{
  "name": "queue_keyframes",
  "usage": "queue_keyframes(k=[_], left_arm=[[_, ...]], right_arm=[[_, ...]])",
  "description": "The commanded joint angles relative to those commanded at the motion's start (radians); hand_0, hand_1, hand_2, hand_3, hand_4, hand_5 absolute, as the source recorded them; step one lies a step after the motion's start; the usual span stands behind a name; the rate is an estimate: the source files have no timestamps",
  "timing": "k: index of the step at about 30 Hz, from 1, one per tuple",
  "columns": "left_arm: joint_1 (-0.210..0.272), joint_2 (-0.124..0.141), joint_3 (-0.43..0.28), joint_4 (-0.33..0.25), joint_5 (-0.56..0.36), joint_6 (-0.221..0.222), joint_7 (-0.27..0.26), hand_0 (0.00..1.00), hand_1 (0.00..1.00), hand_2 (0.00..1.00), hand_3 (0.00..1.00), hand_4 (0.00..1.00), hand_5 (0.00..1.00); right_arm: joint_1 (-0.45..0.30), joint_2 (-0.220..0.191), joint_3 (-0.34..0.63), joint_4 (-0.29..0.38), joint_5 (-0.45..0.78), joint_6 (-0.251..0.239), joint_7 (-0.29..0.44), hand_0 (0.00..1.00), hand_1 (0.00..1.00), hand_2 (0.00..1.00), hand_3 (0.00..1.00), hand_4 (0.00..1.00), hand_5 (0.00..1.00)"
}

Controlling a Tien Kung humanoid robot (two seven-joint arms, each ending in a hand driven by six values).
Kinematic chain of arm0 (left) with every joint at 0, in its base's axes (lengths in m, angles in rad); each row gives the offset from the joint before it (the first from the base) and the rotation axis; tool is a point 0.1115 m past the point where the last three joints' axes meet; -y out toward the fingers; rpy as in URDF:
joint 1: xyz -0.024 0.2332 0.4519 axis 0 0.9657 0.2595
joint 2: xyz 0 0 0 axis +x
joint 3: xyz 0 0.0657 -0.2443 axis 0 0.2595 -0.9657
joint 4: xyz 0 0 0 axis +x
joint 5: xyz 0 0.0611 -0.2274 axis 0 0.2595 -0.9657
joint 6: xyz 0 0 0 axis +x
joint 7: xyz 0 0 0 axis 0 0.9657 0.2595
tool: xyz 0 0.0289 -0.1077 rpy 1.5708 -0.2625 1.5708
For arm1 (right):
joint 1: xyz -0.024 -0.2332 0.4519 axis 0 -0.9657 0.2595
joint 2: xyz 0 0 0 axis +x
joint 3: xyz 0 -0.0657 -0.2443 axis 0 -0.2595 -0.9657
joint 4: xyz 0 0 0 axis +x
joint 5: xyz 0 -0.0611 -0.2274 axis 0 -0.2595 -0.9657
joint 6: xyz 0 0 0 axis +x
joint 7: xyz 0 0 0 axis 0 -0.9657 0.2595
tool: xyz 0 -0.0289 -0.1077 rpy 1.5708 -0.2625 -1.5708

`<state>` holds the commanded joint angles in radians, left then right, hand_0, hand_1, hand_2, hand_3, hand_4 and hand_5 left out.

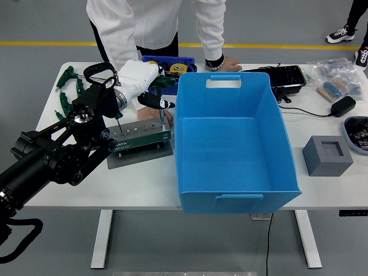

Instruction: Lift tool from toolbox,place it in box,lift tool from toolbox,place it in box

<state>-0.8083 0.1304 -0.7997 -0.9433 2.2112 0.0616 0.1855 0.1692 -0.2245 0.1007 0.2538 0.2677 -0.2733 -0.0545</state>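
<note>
The blue toolbox (183, 61) sits at the table's back, holding yellow and green-handled tools (167, 81). My left hand (150, 86), white with a black thumb, hangs over the toolbox's near left corner, next to the green-handled tool. Its thumb is spread toward the big blue box (230, 198) and it holds nothing I can see. The fingertips are partly hidden against the tools. The blue box stands empty in the middle of the table, just right of the hand. My right hand is out of view.
A green screwdriver stand (138, 135) lies below my hand. Green-handled hex keys lie far left. A person stands behind the table with one hand (229, 63) resting on it. A grey block (326, 156), a black tray (286, 77) and a power adapter (344, 106) occupy the right.
</note>
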Motion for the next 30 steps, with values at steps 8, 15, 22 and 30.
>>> queue_keyframes(k=[8, 15, 22, 30], left_arm=[[-0.001, -0.002, 0.006, 0.009, -0.019, 0.011, 0.041, 0.312, 0.212, 0.247, 0.398, 0.998, 0.68], [-0.001, -0.002, 0.014, 0.027, -0.081, 0.011, 0.052, 0.249, 0.155, 0.206, 0.332, 0.998, 0.694], [-0.005, -0.01, 0.032, 0.039, -0.153, 0.045, 0.057, 0.199, 0.109, 0.16, 0.273, 0.998, 0.752], [-0.016, -0.019, 0.047, 0.066, -0.18, 0.101, 0.051, 0.136, 0.022, 0.065, 0.133, 0.998, 0.767]], right_arm=[[0.0, 0.0, 0.001, 0.0, -0.002, -0.001, 0.0, 0.723, 0.699, 0.747, 0.562, 0.795, 0.714], [0.0, -0.001, 0.0, 0.0, 0.001, -0.001, 0.001, 0.723, 0.699, 0.746, 0.562, 0.795, 0.713], [0.002, -0.002, 0.0, 0.0, 0.0, 0.0, 0.002, 0.723, 0.699, 0.746, 0.562, 0.795, 0.712], [0.002, -0.002, 0.002, 0.0, -0.004, -0.001, 0.002, 0.723, 0.698, 0.744, 0.561, 0.794, 0.712]])
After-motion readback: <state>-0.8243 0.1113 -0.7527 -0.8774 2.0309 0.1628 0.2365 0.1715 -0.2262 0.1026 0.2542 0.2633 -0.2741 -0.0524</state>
